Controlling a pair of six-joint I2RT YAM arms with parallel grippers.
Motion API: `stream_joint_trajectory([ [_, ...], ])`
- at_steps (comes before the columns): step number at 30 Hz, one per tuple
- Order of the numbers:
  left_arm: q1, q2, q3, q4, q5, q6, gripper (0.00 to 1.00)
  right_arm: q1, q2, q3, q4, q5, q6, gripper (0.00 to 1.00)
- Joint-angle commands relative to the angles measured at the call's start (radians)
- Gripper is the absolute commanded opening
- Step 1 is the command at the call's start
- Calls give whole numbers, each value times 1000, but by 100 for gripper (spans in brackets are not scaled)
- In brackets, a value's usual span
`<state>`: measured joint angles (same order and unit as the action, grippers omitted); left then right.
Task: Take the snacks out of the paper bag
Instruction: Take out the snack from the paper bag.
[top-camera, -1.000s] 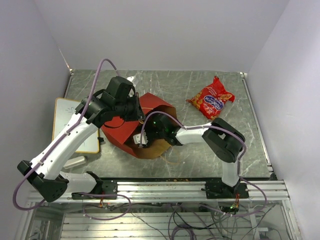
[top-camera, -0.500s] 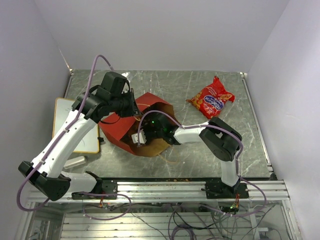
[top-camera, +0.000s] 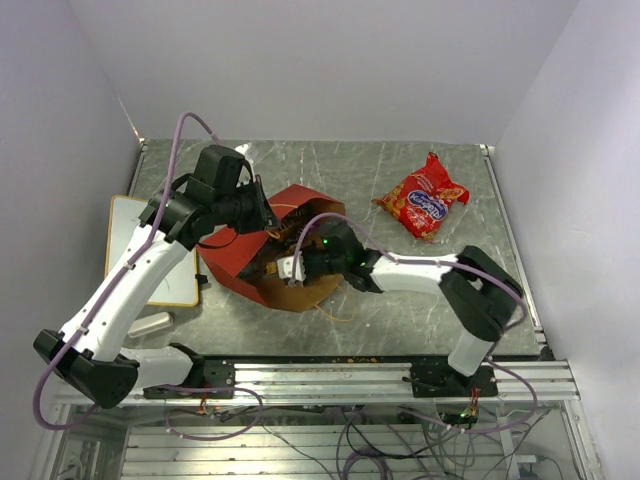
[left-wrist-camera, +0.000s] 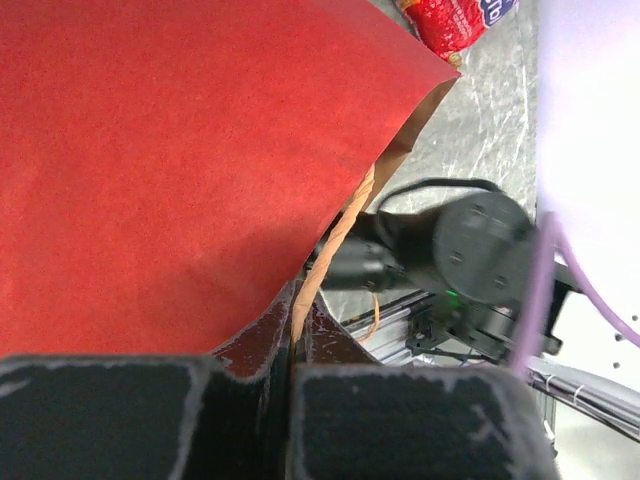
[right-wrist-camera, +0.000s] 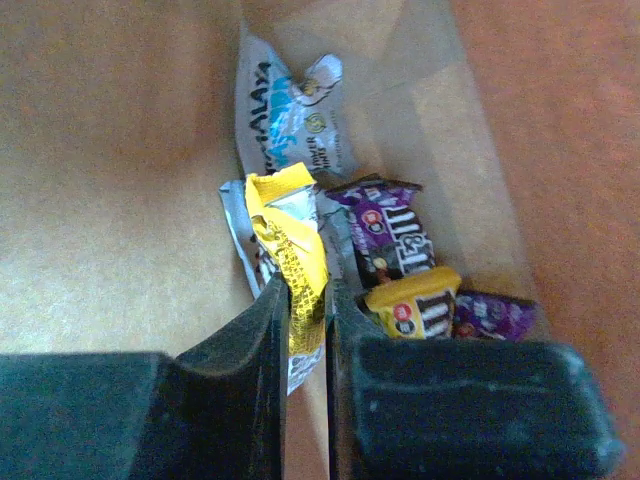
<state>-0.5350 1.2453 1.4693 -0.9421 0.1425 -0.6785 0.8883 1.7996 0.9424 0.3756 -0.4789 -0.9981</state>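
Note:
The red paper bag (top-camera: 240, 262) lies on its side at table centre, mouth toward the near right; its red wall fills the left wrist view (left-wrist-camera: 180, 150). My left gripper (left-wrist-camera: 290, 345) is shut on one of the bag's twisted handles. My right gripper (right-wrist-camera: 305, 320) is inside the bag, shut on a yellow candy packet (right-wrist-camera: 290, 250). Behind it lie a light-blue packet (right-wrist-camera: 285, 115), a purple packet (right-wrist-camera: 390, 235), another yellow packet (right-wrist-camera: 415, 310) and a second purple one (right-wrist-camera: 495, 315). The red chip bag (top-camera: 422, 196) lies on the table at the far right.
A yellow-framed whiteboard (top-camera: 140, 250) lies on the table at its left edge, with a white eraser (top-camera: 150, 323) near its front corner. The bag's other twisted handle (top-camera: 335, 318) trails on the table by the mouth. Walls close in on both sides.
The right arm has pulled back a little toward the bag's mouth. The left gripper has moved a little to the left.

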Motion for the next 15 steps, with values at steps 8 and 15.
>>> stream_joint_trajectory([
  [8,13,-4,-33,127,21,-38,7,-27,-462,-135,-175,99,640,0],
  [15,13,48,-16,131,17,-55,7,-27,-802,-120,-536,321,1023,0],
])
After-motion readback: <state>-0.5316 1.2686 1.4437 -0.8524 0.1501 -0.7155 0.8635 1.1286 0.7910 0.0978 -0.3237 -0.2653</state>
